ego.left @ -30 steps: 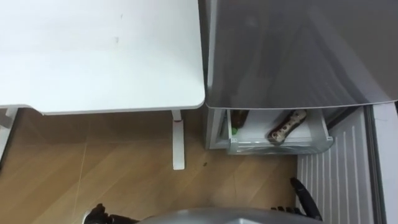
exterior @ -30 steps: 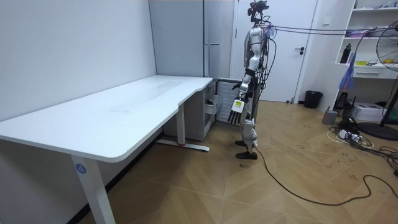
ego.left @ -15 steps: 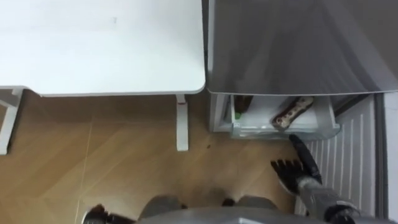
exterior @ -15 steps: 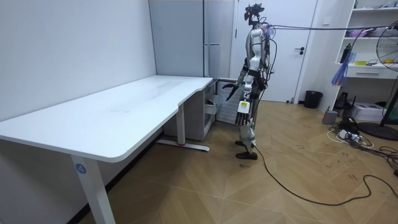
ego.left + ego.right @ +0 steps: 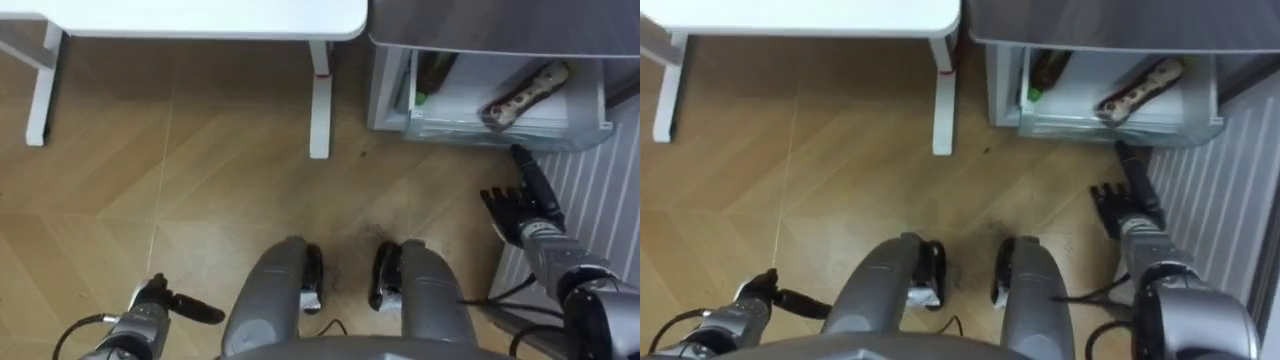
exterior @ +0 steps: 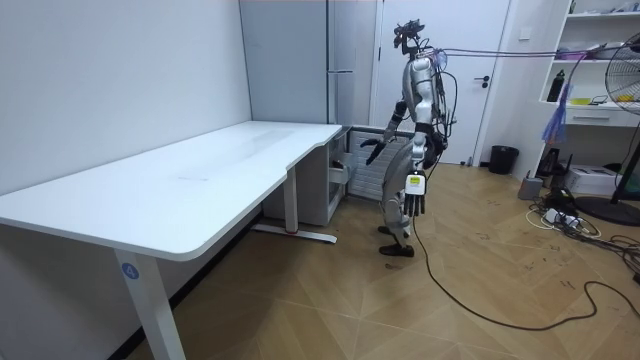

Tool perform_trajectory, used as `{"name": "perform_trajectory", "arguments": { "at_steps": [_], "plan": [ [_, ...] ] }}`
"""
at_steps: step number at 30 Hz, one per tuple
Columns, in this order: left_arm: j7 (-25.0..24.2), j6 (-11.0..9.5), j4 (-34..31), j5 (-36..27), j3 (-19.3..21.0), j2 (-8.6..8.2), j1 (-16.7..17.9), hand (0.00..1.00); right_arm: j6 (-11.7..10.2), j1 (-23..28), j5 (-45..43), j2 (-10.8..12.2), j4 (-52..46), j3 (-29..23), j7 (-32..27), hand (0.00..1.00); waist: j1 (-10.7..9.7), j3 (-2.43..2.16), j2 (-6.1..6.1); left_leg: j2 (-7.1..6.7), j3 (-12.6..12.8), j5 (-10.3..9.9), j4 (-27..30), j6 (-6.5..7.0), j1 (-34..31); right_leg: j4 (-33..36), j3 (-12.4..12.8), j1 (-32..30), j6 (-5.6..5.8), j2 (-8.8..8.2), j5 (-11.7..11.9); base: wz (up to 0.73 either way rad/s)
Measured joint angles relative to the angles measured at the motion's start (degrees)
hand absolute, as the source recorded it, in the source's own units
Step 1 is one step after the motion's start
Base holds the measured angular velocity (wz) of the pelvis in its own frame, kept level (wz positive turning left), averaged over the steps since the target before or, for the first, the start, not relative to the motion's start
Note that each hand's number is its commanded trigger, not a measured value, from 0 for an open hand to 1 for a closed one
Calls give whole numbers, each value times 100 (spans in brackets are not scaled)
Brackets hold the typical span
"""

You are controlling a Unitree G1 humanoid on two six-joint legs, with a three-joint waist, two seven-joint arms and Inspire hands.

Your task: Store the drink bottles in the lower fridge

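**A:** Where are the drinks?

**B:** Both lie in the open drawer [image 5: 560, 135] at the bottom of the grey fridge [image 5: 500, 22]. A dark bottle [image 5: 433, 72] with a green cap lies at the drawer's left end. A brown patterned bottle [image 5: 525, 92] lies slantwise toward the right end. The two are apart, with bare white drawer bottom between them.

**A:** Is either hand holding one?

**B:** No. The right hand [image 5: 520, 208] is stretched forward and low, palm turned sideways, with its fingers straight and spread and nothing in them. It hovers over the wooden floor [image 5: 200, 200], beside the ribbed white panel [image 5: 610, 200] at the right. Its longest fingertip points at the drawer's front wall and is very near it. Whether it touches I cannot tell from this angle.

**A:** And the other hand?

**B:** The left hand [image 6: 415, 192] hangs beside the robot's thigh, well away from the fridge. In the room view its fingers point straight down, relaxed and empty.

**A:** Where does the robot stand?

**B:** It stands upright on the floor, facing the fridge, with the drawer just ahead of its feet. The white desk [image 5: 200, 18] is ahead on its left, and the nearest desk leg [image 5: 320, 105] stands just beside the fridge's left side. In the room view the right arm reaches out toward the fridge.
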Motion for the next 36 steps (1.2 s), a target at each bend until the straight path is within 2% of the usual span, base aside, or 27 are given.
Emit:
{"name": "perform_trajectory", "arguments": {
  "at_steps": [1, 4, 7, 9, 12, 16, 18, 23, 25, 32, 34, 36],
  "plan": [
    [-12, -11, -4, -12, -70, 6, -52, 0, -10, -157, 10, -142, -5, 17, -2, 0, 57, 3, -9, -8, 31, -24, 143, 23, -204, 176, 12, -229, -4, -58, -52, 0],
    [-20, -142, -19, -217, -272, 66, -173, 0, -91, -520, 51, -425, -44, 151, 1, 0, 174, 13, -25, -18, 73, -63, 488, 59, -666, 536, 66, -703, 1, -83, -99, 1],
    [-19, -219, -62, -383, -417, 173, -139, 0, -116, -692, 75, -463, -216, 191, 20, 0, 206, 18, -51, 2, 35, -137, 842, 62, -1092, 851, 44, -1091, -24, -103, -165, 4],
    [-20, -218, -112, -462, -422, 206, -117, 0, -116, -752, 64, -513, -227, 193, 23, 0, 214, 13, -64, -10, -2, -183, 1082, 72, -1381, 1079, -12, -1343, -49, -203, -234, 15],
    [-21, -220, -111, -461, -532, 236, -91, 0, -113, -868, 75, -628, -225, 183, 21, 0, 196, 9, -123, -94, -27, -265, 1455, 100, -1799, 1507, 3, -1765, -45, -287, -363, 15],
    [-21, -221, -129, -460, -532, 249, 6, 0, -105, -875, 83, -706, -225, 185, -19, 0, 153, 4, -139, -93, -38, -440, 1978, 155, -2210, 1975, 21, -2142, -24, -379, -508, 2],
    [-21, -224, -131, -473, -630, 251, 11, 0, -107, -887, 106, -812, -232, 201, -91, 0, 161, 3, -141, -96, -6, -495, 2215, 228, -2437, 2224, 86, -2390, 9, -432, -542, 0],
    [-42, -225, -489, -759, -743, 303, 212, 0, -118, -993, 184, -965, -347, 230, -287, 0, 159, 2, -149, -112, 233, -571, 2463, 370, -2698, 2548, 249, -2770, 76, -639, -569, -6],
    [-61, -282, -761, -777, -731, 367, 325, 0, -116, -1008, 203, -1050, -381, 231, -397, 0, 167, 3, -148, -159, 282, -593, 2536, 411, -2773, 2648, 298, -2873, 112, -711, -588, 0],
    [-56, -354, -1102, -1005, -745, 446, 669, 0, -127, -1124, 368, -1168, -519, 339, -854, 0, 193, 7, -157, -223, 316, -597, 2607, 426, -2868, 2744, 322, -2995, 151, -810, -592, 0],
    [-57, -356, -1184, -1011, -743, 457, 766, 0, -192, -1126, 434, -1187, -622, 359, -969, 0, 192, 11, -163, -269, 310, -597, 2609, 425, -2869, 2781, 312, -2999, 161, -886, -603, 9],
    [-65, -370, -1191, -1012, -741, 458, 793, 0, -272, -1125, 474, -1190, -728, 421, -1003, 0, 194, 12, -165, -283, 305, -596, 2618, 424, -2868, 2805, 327, -3001, 178, -886, -626, 6]
  ]
}}
